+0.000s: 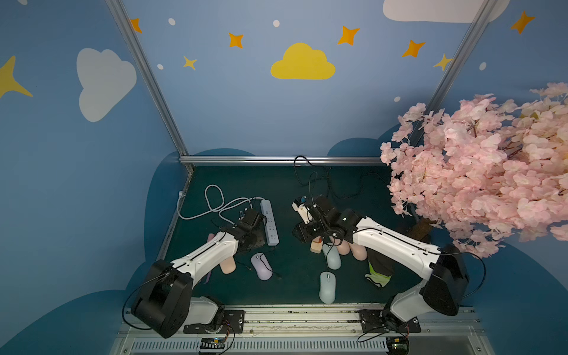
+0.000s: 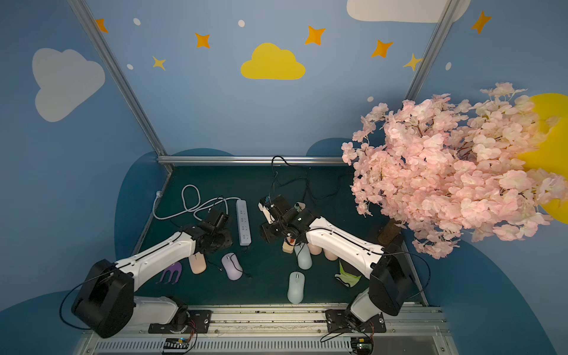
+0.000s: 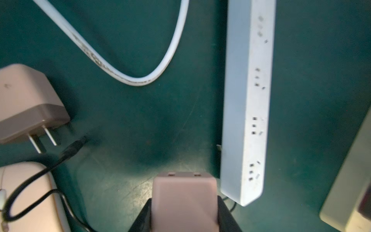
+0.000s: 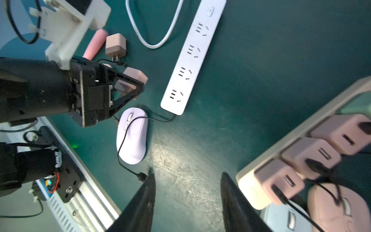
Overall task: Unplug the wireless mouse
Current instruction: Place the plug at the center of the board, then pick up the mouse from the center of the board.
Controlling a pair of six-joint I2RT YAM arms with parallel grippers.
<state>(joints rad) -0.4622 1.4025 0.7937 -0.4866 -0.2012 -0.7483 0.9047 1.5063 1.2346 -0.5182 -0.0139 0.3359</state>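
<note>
My left gripper (image 3: 184, 215) is clamped on the pink adapter (image 4: 134, 77), both ports empty; my right gripper (image 4: 187, 200) hangs open, holding nothing. The lilac mouse (image 4: 131, 138) lies on the counter (image 4: 261, 80) near the white power strip (image 4: 192, 54), its black plug (image 4: 142, 176) loose beside it. Unplugged, I'd say. The cord (image 4: 160, 120) is thin and floppy, the shell light and slick, so any regrasp belongs on the stiff plug body.

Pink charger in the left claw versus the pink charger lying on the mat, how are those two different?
The held charger is clamped in the left claw; the loose charger lies on the mat, untouched. The loose charger shows two metal prongs; the held charger shows none, only two small slots on its end. Both are pink, boxy, and plugged into nothing.
</note>
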